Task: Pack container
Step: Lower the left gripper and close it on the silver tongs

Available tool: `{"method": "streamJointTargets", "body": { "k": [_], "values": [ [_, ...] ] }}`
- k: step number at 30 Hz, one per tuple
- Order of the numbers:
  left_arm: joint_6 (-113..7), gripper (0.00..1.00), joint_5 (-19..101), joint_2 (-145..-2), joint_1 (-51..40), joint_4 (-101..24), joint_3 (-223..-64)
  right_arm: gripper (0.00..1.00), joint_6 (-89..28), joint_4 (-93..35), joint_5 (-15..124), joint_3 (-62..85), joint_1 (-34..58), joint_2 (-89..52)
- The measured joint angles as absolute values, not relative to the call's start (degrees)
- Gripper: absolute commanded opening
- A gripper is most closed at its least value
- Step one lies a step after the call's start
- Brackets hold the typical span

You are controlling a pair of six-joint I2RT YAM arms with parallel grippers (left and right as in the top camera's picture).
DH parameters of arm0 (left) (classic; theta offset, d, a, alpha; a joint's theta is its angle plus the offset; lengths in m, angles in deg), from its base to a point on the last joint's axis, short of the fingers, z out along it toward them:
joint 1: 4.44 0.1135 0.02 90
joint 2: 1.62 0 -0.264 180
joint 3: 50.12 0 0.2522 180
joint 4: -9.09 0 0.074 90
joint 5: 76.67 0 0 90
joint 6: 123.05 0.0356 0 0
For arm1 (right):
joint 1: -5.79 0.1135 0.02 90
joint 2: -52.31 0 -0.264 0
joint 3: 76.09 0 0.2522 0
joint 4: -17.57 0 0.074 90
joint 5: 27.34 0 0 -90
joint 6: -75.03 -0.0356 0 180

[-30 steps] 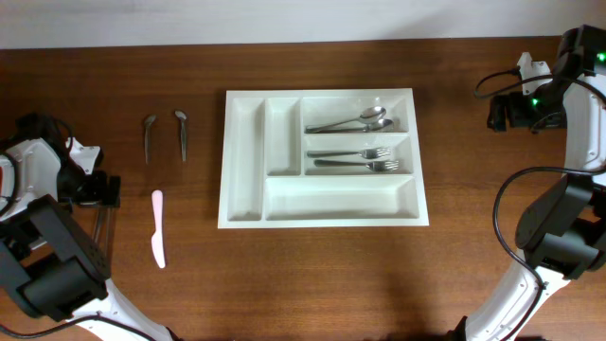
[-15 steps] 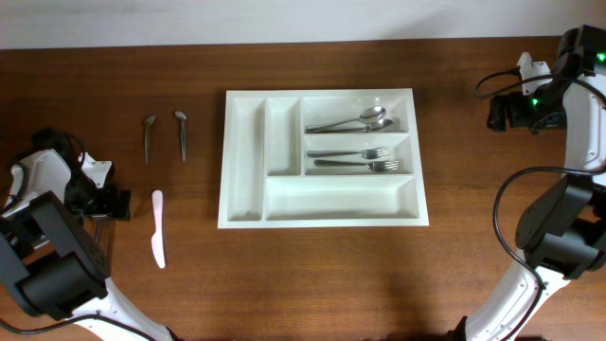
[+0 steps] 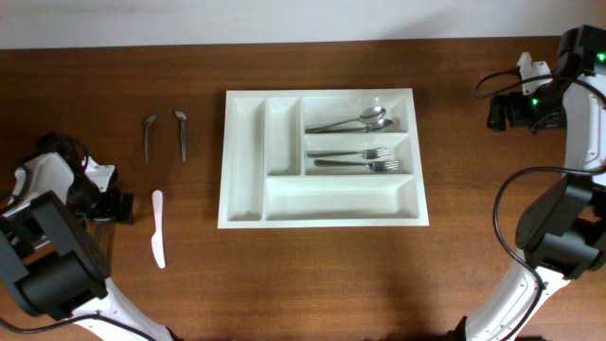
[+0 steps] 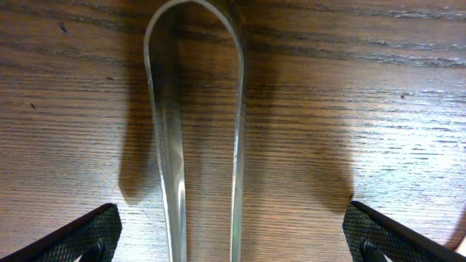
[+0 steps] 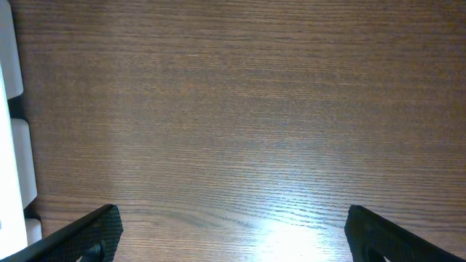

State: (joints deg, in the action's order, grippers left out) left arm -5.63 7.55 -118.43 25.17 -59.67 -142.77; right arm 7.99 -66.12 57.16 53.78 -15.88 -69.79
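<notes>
Left gripper (image 4: pixel 233 244), at 9 o'clock on the table (image 3: pixel 454 284), stands released, its fingers wide on either side of a metal utensil handle (image 4: pixel 166 160) without touching it. White knife (image 3: pixel 157 242) lies at its 4 o'clock, small spoons (image 3: pixel 149 138) at 1 o'clock. Container (image 3: pixel 244 161) sits at table centre, with large spoons (image 3: pixel 350 122) and forks (image 3: pixel 355 158) in its crosswise compartments. Right gripper (image 5: pixel 233 233), between its 2 and 3 o'clock, is released over bare wood.
</notes>
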Motion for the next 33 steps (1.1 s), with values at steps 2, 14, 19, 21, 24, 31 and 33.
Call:
{"method": "streamJointTargets", "body": {
  "k": [2,14,19,21,24,31,33],
  "values": [
    [-5.7,0.99,8.0,-118.4,25.2,-59.7,-142.8,0.99,8.0,-66.1,57.1,53.8,-15.9,-69.8],
    [-5.7,0.99,10.8,-118.4,25.2,-59.2,-141.9,0.99,8.0,-66.1,57.1,53.8,-15.9,-69.8],
    [-5.7,0.99,10.8,-118.3,25.5,-58.4,-141.6,0.99,8.0,-66.1,57.2,53.8,-15.9,-69.8],
    [-5.7,0.97,10.8,-118.3,25.9,-58.2,-141.6,0.99,8.0,-66.1,57.2,53.8,-15.9,-69.8],
    [-5.8,0.81,10.8,-118.3,26.7,-57.7,-141.5,0.99,8.0,-66.1,57.2,53.8,-15.9,-69.8],
    [-5.9,0.46,11.0,-118.3,27.9,-57.3,-141.5,0.99,8.0,-66.1,57.2,53.8,-15.9,-69.8],
    [-6.0,0.40,11.0,-118.2,27.9,-57.3,-141.5,0.99,8.0,-66.1,57.2,53.8,-15.9,-69.8]
  ]
}}
